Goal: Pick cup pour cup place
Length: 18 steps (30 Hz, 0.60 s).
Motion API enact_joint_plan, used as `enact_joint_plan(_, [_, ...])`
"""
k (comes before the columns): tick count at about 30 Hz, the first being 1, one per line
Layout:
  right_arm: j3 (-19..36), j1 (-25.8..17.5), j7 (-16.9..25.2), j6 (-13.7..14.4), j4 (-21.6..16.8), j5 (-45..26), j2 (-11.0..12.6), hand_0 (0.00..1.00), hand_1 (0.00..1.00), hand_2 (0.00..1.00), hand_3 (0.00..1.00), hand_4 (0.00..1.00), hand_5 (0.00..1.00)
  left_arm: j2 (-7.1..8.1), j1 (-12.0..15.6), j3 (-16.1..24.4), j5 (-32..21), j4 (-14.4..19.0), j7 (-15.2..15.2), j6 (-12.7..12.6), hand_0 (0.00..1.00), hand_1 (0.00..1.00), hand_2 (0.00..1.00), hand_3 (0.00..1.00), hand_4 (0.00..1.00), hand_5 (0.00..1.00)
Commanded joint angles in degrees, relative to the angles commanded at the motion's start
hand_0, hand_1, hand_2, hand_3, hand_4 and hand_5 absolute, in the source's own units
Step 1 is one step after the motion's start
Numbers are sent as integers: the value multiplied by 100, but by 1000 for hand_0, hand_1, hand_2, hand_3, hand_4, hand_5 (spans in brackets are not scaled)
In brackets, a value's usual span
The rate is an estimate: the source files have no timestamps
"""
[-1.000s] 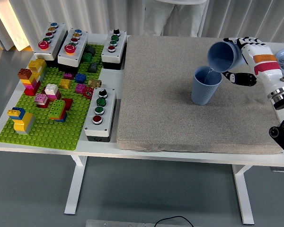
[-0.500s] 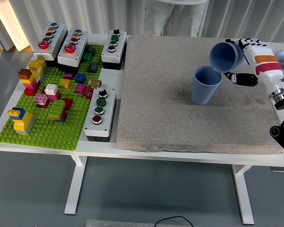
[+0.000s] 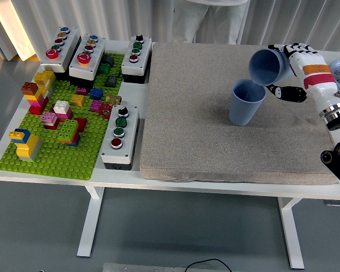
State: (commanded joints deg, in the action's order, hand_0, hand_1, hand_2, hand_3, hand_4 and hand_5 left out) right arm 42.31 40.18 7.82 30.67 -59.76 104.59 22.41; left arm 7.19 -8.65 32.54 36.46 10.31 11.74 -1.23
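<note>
The right hand (image 3: 297,71) was wrapped around the tilted blue cup (image 3: 269,67), held just above and to the right of the upright blue cup (image 3: 247,102) on the grey mat (image 3: 215,136). Compared with half a second earlier, the held cup had been brought slightly left, its mouth again over the standing cup's rim, as a second before. Pouring was judged to be under way or nearly finished, with placing not yet done. The brick board (image 3: 56,141) lay at far left.
</note>
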Motion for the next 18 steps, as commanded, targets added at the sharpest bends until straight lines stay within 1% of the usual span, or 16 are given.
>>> enact_joint_plan(3, [-20,10,29,41,-42,31,8,895,770,686,722,741,234,0,1,-12,-9,0,0,0,746,793,851,639,552,927])
enact_joint_plan(18, [-141,66,-41,40,-97,182,45,898,773,689,723,738,228,10,22,-63,-68,0,-10,-4,746,792,851,638,553,928])
